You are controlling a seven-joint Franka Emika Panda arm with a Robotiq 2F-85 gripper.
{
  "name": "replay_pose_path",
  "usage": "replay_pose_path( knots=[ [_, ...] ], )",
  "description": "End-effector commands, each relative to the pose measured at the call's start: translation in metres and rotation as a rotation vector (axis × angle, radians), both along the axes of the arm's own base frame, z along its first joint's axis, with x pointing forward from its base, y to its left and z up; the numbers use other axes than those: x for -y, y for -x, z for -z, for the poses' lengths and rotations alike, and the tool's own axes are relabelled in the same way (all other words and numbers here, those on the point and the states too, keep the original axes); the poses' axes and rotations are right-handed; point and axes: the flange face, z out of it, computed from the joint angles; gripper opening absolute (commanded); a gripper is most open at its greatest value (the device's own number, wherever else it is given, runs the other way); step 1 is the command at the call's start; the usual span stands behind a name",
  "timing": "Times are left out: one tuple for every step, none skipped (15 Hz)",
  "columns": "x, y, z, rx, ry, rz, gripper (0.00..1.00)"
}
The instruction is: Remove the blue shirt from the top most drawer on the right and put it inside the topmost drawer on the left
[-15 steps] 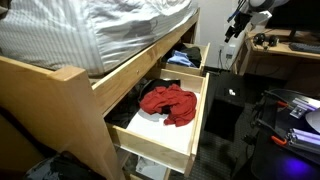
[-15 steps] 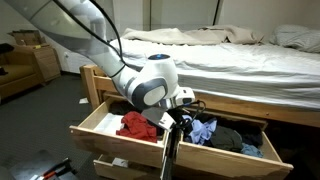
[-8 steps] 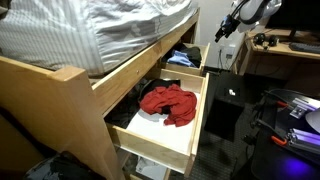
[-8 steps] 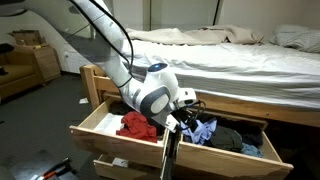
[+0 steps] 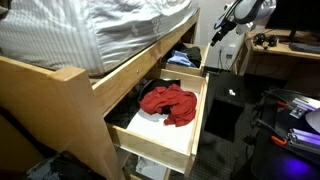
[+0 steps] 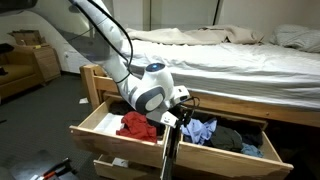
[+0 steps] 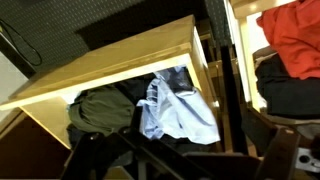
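1 blue shirt point(image 7: 176, 114), 1 olive garment point(image 7: 100, 108), 1 red garment point(image 5: 168, 103).

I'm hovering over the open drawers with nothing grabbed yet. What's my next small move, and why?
Probably ease the gripper straight down onto the blue shirt. In the wrist view the shirt lies bunched almost centred below it, beside dark green clothing, and the gripper looks open and holds nothing.
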Motion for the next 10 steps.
replay_pose_path(
  knots=[
    [0.002, -0.010, 0.012, -0.050, -0.008, -0.188, 1.00],
    [0.006, -0.011, 0.016, -0.079, 0.002, -0.240, 1.00],
    [-0.006, -0.006, 0.009, -0.041, 0.002, -0.162, 1.00],
    [-0.003, -0.007, 0.012, -0.056, 0.005, -0.193, 1.00],
    [0.001, -0.007, 0.013, -0.061, 0.008, -0.208, 1.00],
    [0.003, -0.008, 0.014, -0.063, 0.010, -0.214, 1.00],
    [0.004, -0.008, 0.015, -0.064, 0.011, -0.216, 1.00],
    [0.003, -0.008, 0.015, -0.064, 0.011, -0.218, 1.00],
    [0.011, -0.008, 0.016, -0.070, 0.043, -0.194, 1.00],
    [0.020, -0.007, 0.015, -0.058, 0.079, -0.179, 1.00]
  ],
)
